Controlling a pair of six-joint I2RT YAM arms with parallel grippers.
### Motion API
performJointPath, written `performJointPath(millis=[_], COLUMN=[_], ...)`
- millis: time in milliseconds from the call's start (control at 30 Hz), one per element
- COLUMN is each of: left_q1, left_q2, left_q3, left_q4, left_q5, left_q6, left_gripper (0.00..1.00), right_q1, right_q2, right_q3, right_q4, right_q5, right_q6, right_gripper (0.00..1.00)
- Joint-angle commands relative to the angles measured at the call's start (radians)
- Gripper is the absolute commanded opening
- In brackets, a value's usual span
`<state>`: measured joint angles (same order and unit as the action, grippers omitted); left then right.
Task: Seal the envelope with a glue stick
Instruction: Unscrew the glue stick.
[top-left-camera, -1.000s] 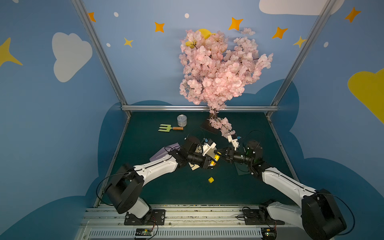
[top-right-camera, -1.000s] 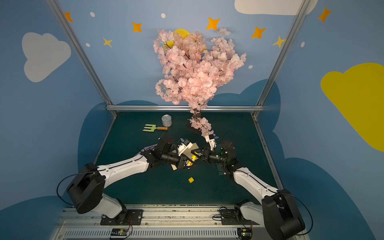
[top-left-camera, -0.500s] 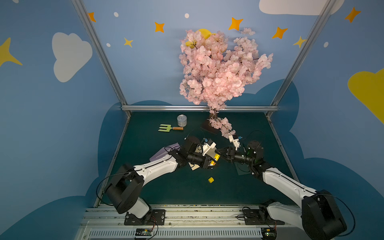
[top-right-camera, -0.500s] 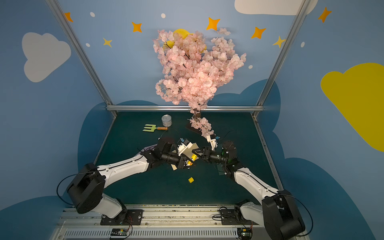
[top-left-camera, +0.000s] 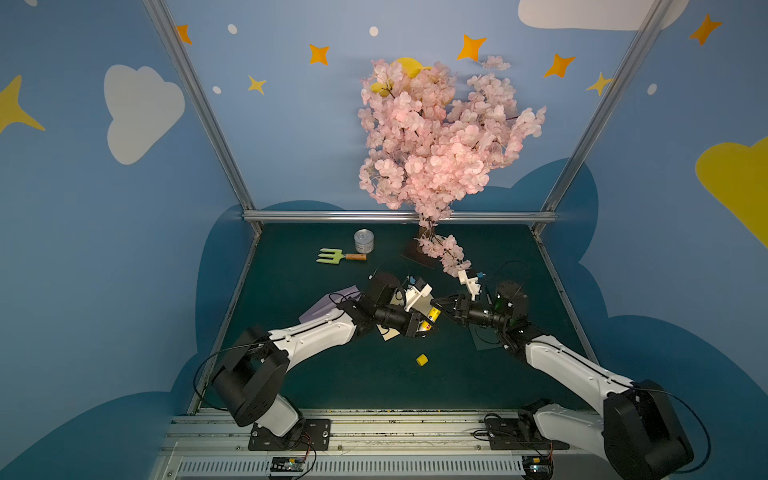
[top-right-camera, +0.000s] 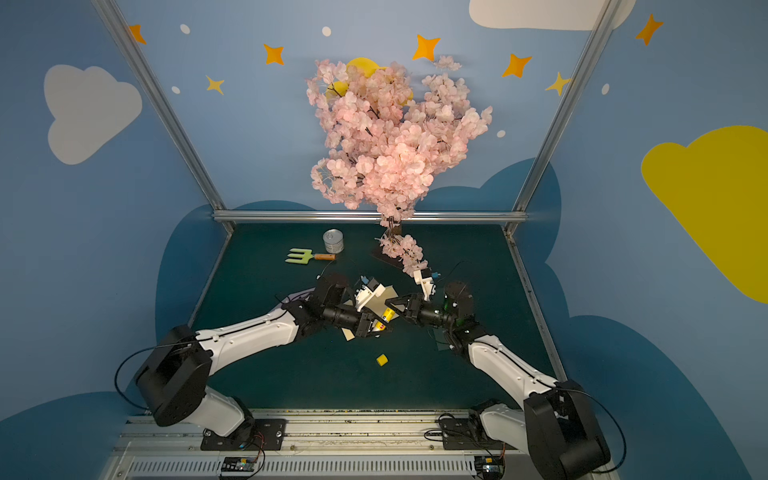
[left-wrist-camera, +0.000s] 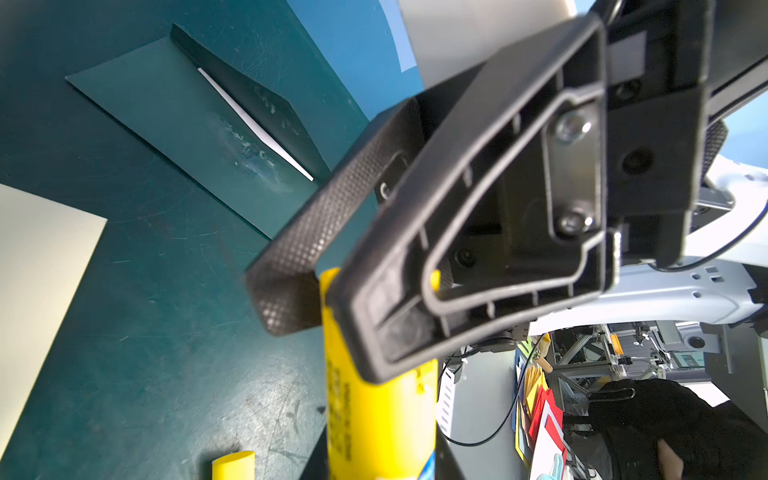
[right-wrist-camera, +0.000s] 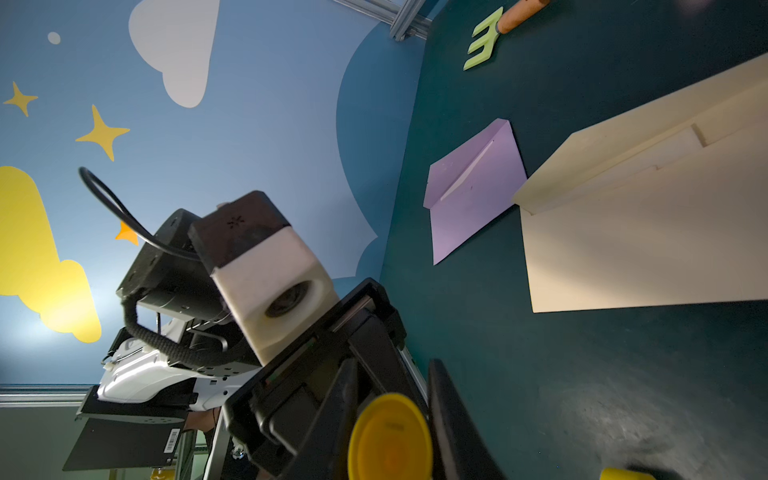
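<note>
In both top views the light is soft and comes from above: the blossom tree glows pale pink, while the table lies dim, with hardly any shadow showing on it. Wide-angle distortion splays the frame posts outward toward the picture edges. In the left wrist view the glue stick is close, very bright and soft, and glare streaks the scuffed table. In the right wrist view its yellow end is blurred, and a hazy bright patch washes out the wall.
</note>
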<state>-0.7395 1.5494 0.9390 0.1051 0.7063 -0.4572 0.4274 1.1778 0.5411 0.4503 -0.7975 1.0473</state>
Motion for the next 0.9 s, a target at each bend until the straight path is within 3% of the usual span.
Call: performJointPath(millis=[0, 100, 200, 467, 567, 667, 733, 800, 867], left_q1=[0.002, -0.011, -0.032, -0.066, -0.067, -0.057, -0.040, -0.021, -0.004], left_q2=[0.009, 0.006, 0.031, 0.081, 0.104, 0.117, 0.110, 0.096, 0.079], left_q3=[-0.006, 0.010, 0.053, 0.091, 0.112, 0.129, 0.123, 0.112, 0.099], left_q4=[0.011, -0.052, -0.146, -0.242, -0.259, -0.259, -0.230, -0.196, -0.155], left_q5=[-0.006, -0.084, -0.180, -0.506, -0.563, -0.520, -0.409, -0.305, -0.196], left_q6=[0.015, 0.050, 0.094, 0.070, 0.034, 0.016, 0.008, -0.002, -0.021], left_gripper=[0.03, 0.03, 0.03, 0.03, 0.03, 0.03, 0.03, 0.03, 0.03], right_q1=[0.005, 0.013, 0.052, 0.166, 0.224, 0.223, 0.205, 0.184, 0.160], right_q2=[-0.022, -0.030, -0.024, 0.070, 0.110, 0.132, 0.121, 0.084, 0.035], right_q3=[0.023, 0.072, 0.160, 0.330, 0.405, 0.471, 0.476, 0.441, 0.377], right_q4=[-0.067, -0.242, -0.487, -0.849, -0.925, -0.964, -0.942, -0.859, -0.709], right_q5=[0.027, 0.090, 0.238, 0.688, 0.825, 0.776, 0.688, 0.575, 0.447], right_q6=[-0.025, -0.073, -0.164, -0.224, -0.244, -0.270, -0.291, -0.303, -0.307], right_gripper=[0.16, 0.08, 0.02, 0.00, 0.00, 0.11, 0.34, 0.51, 0.60])
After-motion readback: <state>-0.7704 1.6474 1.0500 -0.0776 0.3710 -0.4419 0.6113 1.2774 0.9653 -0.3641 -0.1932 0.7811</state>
